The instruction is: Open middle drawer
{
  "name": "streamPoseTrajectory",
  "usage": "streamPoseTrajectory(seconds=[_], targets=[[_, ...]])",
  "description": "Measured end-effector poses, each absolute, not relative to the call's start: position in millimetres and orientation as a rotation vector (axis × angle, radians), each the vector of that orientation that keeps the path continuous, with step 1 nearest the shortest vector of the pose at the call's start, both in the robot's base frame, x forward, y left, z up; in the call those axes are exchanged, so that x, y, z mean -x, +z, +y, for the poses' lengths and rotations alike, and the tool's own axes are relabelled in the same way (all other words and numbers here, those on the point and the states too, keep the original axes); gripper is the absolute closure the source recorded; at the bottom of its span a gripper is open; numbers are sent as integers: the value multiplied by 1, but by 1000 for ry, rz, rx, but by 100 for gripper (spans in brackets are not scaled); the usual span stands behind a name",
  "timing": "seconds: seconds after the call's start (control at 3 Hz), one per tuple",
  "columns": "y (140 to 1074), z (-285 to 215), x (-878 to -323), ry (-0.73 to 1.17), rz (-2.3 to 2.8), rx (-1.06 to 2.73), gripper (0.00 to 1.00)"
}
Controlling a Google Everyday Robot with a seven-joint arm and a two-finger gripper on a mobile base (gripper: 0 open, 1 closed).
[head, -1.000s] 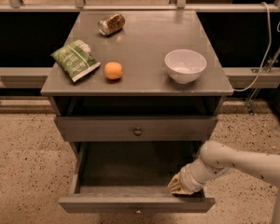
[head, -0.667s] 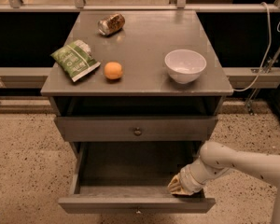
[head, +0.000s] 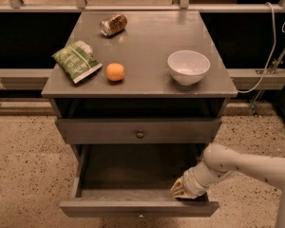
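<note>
The grey cabinet has a shut upper drawer front (head: 99,130) with a small round knob (head: 140,134). Below it the middle drawer (head: 133,208) stands pulled far out, and its dark inside (head: 133,167) shows nothing in it. Its knob (head: 140,216) sits at the frame's bottom edge. The lowest drawer is out of view. My gripper (head: 180,190) is at the end of the white arm (head: 242,165) that comes in from the right. It sits low inside the open drawer at its front right corner, just behind the drawer front.
On the cabinet top (head: 147,46) lie a green chip bag (head: 77,60), an orange (head: 115,71), a white bowl (head: 188,66) and a can on its side (head: 113,24). Speckled floor (head: 23,175) lies on both sides. A cable (head: 270,56) hangs at the right.
</note>
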State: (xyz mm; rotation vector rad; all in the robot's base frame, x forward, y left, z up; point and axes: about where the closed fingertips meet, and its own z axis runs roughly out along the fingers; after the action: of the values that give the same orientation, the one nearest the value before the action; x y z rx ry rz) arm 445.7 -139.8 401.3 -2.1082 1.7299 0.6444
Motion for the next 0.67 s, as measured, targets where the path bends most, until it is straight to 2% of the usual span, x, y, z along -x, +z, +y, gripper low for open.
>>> streamPoseTrajectory(seconds=[0.67], targets=[[401, -140, -446, 644, 1730, 2108, 28]])
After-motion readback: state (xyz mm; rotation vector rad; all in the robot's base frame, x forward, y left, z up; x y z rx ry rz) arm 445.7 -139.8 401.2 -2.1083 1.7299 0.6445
